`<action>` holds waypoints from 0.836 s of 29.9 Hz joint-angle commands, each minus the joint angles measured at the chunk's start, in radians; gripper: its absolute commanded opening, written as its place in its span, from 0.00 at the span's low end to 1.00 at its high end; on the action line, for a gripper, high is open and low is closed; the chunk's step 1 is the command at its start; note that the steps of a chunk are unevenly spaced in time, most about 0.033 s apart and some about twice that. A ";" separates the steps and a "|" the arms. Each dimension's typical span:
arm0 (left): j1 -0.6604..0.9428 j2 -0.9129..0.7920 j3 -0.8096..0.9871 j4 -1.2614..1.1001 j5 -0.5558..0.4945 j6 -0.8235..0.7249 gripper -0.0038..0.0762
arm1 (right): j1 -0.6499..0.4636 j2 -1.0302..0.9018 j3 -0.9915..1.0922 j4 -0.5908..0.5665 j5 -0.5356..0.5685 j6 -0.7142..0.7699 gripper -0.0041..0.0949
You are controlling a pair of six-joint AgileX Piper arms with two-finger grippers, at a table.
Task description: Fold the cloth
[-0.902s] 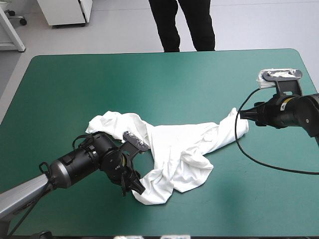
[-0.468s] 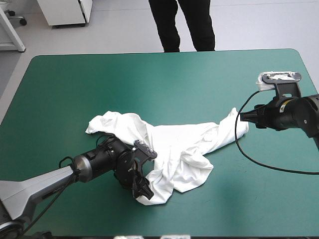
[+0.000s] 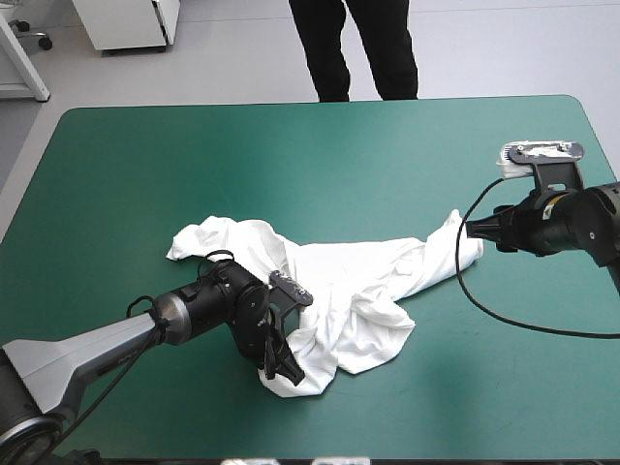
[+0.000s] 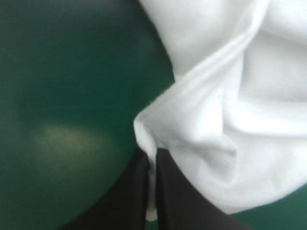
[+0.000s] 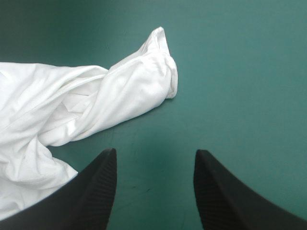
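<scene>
Two hands are at one T-shirt (image 3: 354, 291), which lies as a crumpled white heap near the middle of the teal-green worktop (image 3: 291, 145). It is stretched out w/ a twisted end toward the right arm and a rounded lobe on the robot's side.

The left hand (image 3: 283, 369) sits at that lobe's left corner. Its black fingers (image 4: 129, 201) are all but closed, w/ a thin fold of the T-shirt pinched btwn them. In the left wrist view the cloth bunches up just beyond the tips, w/ bare worktop beside it.

Vs. the earlier frames, the left arm has slid farther in toward the T-shirt's middle, and its wrist now covers more of the heap's left part. The hand itself has shifted only slightly, in along the lobe, and the pinched corner sits a bit tighter against it. The rest of the T-shirt looks unchanged.

The right hand (image 3: 473, 227) is raised near the T-shirt's twisted end, in approx. the same pos. as earlier. Its fingers (image 5: 91, 196) are about half open, w/ only bare worktop btwn them. The twisted end lies well below the tips, not gripped.
</scene>
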 commanded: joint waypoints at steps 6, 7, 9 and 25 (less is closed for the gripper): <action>-0.008 0.013 0.011 -0.077 -0.037 -0.002 0.04 | -0.007 0.087 -0.023 0.016 -0.038 0.014 0.52; -0.008 0.013 0.011 -0.077 -0.037 0.003 0.04 | -0.007 0.109 -0.026 0.011 -0.040 0.022 0.52; -0.008 0.013 0.011 -0.092 -0.034 0.021 0.04 | -0.007 0.157 -0.026 0.011 -0.038 0.025 0.52; -0.008 0.013 0.011 -0.113 -0.031 0.023 0.04 | -0.111 0.443 -0.026 0.021 -0.165 -0.004 0.62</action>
